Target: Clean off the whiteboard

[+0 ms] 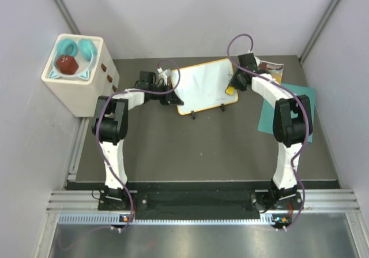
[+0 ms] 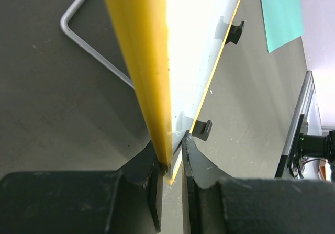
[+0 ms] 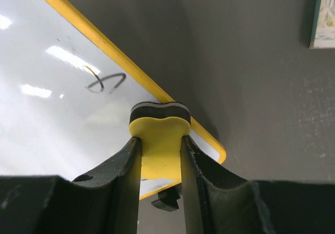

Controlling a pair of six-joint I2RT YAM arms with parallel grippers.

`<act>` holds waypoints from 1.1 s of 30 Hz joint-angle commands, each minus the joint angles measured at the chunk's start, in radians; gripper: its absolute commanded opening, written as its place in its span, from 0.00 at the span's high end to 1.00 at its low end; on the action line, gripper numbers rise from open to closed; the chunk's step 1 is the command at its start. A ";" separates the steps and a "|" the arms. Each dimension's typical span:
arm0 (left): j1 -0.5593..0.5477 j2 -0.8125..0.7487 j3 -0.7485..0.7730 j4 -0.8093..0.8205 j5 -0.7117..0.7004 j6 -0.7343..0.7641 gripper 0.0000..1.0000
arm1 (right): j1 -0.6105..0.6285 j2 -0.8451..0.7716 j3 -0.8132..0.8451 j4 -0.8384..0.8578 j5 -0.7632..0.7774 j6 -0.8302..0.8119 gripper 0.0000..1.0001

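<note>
Nearest lens: right fingers (image 3: 189,158) clenched on yellow, black-felted eraser (image 3: 158,125), pressed at corner of orange-yellow-rimmed whiteboard (image 1: 204,85) (black scribble (image 3: 104,81) close by); left fingers (image 2: 192,158) clamp its rim; board at far middle of dark surface (image 1: 202,148).

left arm (image 1: 112,125) forward, left claw (image 2: 170,153) clamped on whiteboard (image 2: 141,61) | right arm (image 1: 288,125) forward, right claw (image 3: 159,142) clamped on eraser (image 3: 158,126)

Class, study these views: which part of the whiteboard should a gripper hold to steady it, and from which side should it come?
On the whiteboard, the yellow rim at its left end, approached from the left. The board is thin, so fingers can pinch front and back there, and the eraser is at the right end.
</note>
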 commanded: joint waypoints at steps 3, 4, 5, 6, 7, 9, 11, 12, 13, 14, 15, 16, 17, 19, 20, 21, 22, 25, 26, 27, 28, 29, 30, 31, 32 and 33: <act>-0.026 0.069 -0.022 -0.115 -0.285 0.120 1.00 | -0.026 0.054 0.175 -0.025 0.052 -0.033 1.00; -0.026 0.069 -0.024 -0.115 -0.285 0.122 1.00 | -0.030 0.057 0.201 -0.027 0.051 -0.034 1.00; -0.026 0.070 -0.024 -0.115 -0.285 0.122 1.00 | -0.032 0.060 0.215 -0.027 0.046 -0.033 1.00; -0.026 0.070 -0.022 -0.115 -0.283 0.122 1.00 | -0.035 0.063 0.229 -0.028 0.037 -0.033 1.00; -0.026 0.069 -0.024 -0.115 -0.285 0.122 1.00 | -0.036 0.076 0.260 -0.031 0.032 -0.034 1.00; -0.027 0.069 -0.022 -0.115 -0.283 0.122 1.00 | -0.036 0.092 0.295 -0.042 0.028 -0.036 1.00; -0.027 0.072 -0.022 -0.116 -0.282 0.122 1.00 | -0.036 0.122 0.349 -0.047 0.015 -0.044 1.00; -0.029 0.072 -0.021 -0.116 -0.283 0.122 1.00 | -0.038 0.131 0.373 -0.057 0.012 -0.045 1.00; -0.029 0.070 -0.021 -0.116 -0.282 0.122 1.00 | -0.038 0.140 0.416 -0.080 0.014 -0.050 1.00; -0.027 0.070 -0.021 -0.116 -0.285 0.123 1.00 | -0.038 0.152 0.427 -0.085 0.023 -0.050 1.00; -0.027 0.072 -0.021 -0.118 -0.285 0.123 1.00 | -0.038 0.154 0.432 -0.081 0.018 -0.050 1.00; -0.029 0.070 -0.021 -0.116 -0.283 0.123 1.00 | -0.038 0.155 0.433 -0.081 0.014 -0.054 1.00; -0.027 0.070 -0.021 -0.118 -0.283 0.123 1.00 | -0.038 0.159 0.432 -0.081 0.008 -0.054 1.00; -0.027 0.072 -0.019 -0.118 -0.283 0.123 1.00 | -0.038 0.157 0.401 -0.081 0.005 -0.053 1.00; -0.027 0.070 -0.021 -0.119 -0.283 0.122 1.00 | -0.038 0.143 0.378 -0.061 0.000 -0.053 1.00; -0.027 0.070 -0.021 -0.119 -0.285 0.123 1.00 | -0.038 0.134 0.316 -0.047 -0.003 -0.050 1.00; -0.027 0.070 -0.019 -0.119 -0.286 0.123 1.00 | -0.038 0.120 0.279 -0.006 -0.011 -0.047 1.00; -0.029 0.070 -0.019 -0.119 -0.283 0.123 1.00 | -0.038 0.056 0.127 0.045 -0.020 -0.036 1.00; -0.029 0.070 -0.021 -0.119 -0.286 0.123 1.00 | -0.038 0.041 0.090 0.077 -0.019 -0.031 1.00; -0.029 0.070 -0.021 -0.119 -0.286 0.123 1.00 | -0.037 0.010 0.011 0.105 -0.022 -0.027 1.00; -0.029 0.070 -0.021 -0.121 -0.285 0.123 1.00 | -0.038 0.001 -0.021 0.123 -0.040 -0.025 1.00; -0.029 0.072 -0.019 -0.121 -0.285 0.123 1.00 | -0.036 -0.007 -0.066 0.134 -0.045 -0.022 1.00; -0.030 0.070 -0.019 -0.121 -0.286 0.125 1.00 | -0.036 -0.022 -0.091 0.145 -0.052 -0.015 1.00; -0.029 0.069 -0.021 -0.121 -0.286 0.123 1.00 | -0.036 -0.029 -0.113 0.156 -0.063 -0.014 1.00; -0.029 0.069 -0.019 -0.119 -0.285 0.123 1.00 | -0.035 -0.036 -0.148 0.166 -0.063 -0.013 1.00; -0.030 0.070 -0.019 -0.119 -0.285 0.123 1.00 | -0.036 -0.050 -0.166 0.183 -0.060 -0.007 1.00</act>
